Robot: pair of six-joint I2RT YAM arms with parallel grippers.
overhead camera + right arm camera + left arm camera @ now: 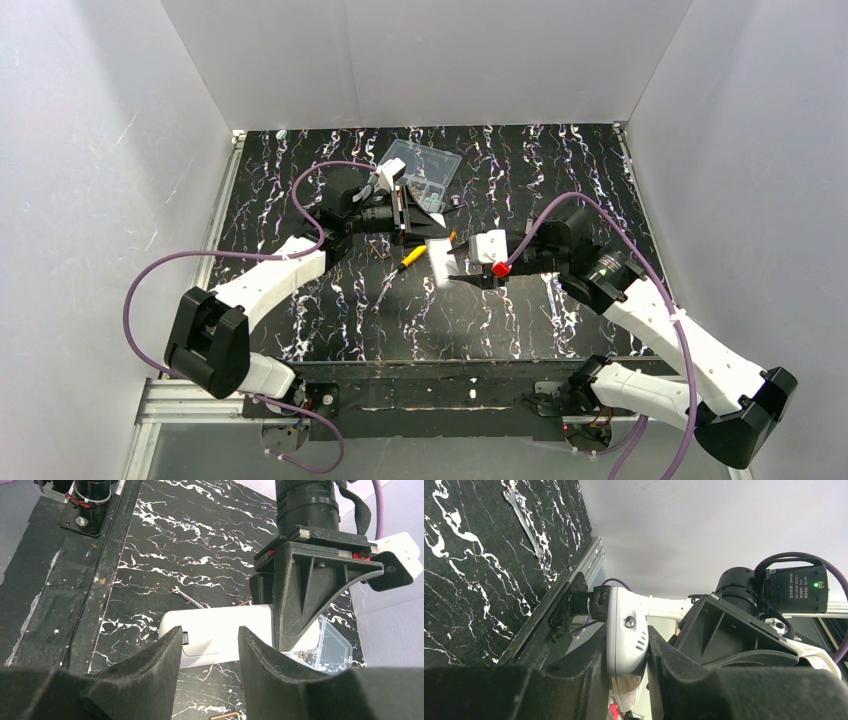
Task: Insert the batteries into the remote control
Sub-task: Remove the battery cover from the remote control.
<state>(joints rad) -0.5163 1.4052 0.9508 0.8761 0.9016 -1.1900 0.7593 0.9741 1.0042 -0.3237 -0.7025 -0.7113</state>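
Note:
The white remote control [440, 262] hangs above the mat's middle, and my left gripper [435, 243] is shut on its far end. In the left wrist view the remote [624, 625] shows edge-on, clamped between the black fingers [574, 680]. My right gripper [458, 277] is open just right of the remote. In the right wrist view the remote's plain back [220, 625] lies beyond the open right gripper [209, 639], with nothing between its fingers. A small orange piece [452, 237] beside the left gripper may be a battery; I cannot tell.
A clear compartmented box [425, 170] sits at the back centre and also shows behind the remote [332, 647]. A yellow-handled screwdriver [411, 257] lies left of the remote. A small wrench [184, 595] and a bent copper bit [230, 715] lie on the mat.

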